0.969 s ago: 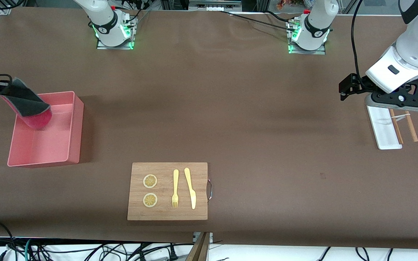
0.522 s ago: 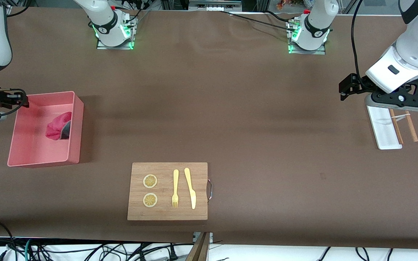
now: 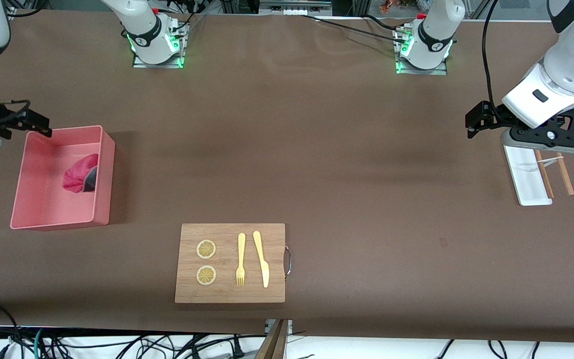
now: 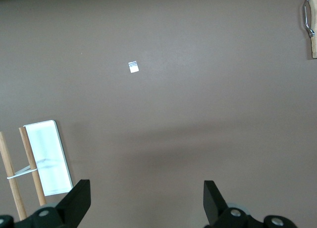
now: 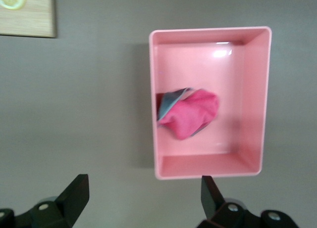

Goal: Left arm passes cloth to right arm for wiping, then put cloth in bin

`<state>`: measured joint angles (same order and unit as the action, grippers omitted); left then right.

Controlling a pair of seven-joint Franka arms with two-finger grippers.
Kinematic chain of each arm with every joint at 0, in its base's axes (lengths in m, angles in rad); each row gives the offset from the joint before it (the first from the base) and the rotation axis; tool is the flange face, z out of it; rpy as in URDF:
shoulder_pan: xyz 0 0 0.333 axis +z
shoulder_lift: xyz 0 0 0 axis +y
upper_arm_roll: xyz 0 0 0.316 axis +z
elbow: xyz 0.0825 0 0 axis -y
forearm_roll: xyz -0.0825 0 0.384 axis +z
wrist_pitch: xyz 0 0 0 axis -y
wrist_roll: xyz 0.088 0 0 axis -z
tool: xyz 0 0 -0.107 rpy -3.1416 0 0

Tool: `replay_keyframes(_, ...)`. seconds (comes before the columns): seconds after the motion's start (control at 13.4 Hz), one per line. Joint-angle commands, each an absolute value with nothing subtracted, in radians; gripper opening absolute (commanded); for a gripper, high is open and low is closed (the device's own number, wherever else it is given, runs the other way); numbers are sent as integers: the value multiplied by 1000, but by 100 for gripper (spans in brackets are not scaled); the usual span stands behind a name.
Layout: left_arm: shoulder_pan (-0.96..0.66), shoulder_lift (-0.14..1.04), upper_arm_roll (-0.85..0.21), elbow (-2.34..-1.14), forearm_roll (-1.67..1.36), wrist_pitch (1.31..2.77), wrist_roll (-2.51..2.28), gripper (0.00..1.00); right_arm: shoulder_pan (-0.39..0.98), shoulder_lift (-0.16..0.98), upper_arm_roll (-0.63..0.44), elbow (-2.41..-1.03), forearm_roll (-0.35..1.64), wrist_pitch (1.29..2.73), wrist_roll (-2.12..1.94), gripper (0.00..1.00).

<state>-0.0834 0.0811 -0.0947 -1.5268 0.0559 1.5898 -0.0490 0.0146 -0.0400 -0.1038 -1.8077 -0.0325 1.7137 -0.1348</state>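
R hand (image 3: 38, 125) fingers spread wide, empty, up over the bin's corner toward the robot bases. Desk (image 3: 317, 149): brown. Bin (image 3: 105, 169) at R arm's end; cutting board (image 3: 229, 294) nearer the front cam. Cloth (image 3: 78, 172) lies crumpled inside the bin against the wall toward the L arm's end, pink side up w/ some grey showing, apart from R hand. L hand (image 3: 476, 124) spread wide, empty, waiting beside white tray (image 3: 528, 192).
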Motion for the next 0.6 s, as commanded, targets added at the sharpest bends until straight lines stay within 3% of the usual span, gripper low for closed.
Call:
replay_keyframes(0.0, -83, 83, -98, -1506, 64, 1569, -35, 100, 8, -58, -57, -1705, -6, 1593, -87, 100)
replay_keyframes(0.52, -83, 83, -98, -1506, 64, 1569, -35, 100, 11, -52, -28, -1677, -3, 1583, -94, 100)
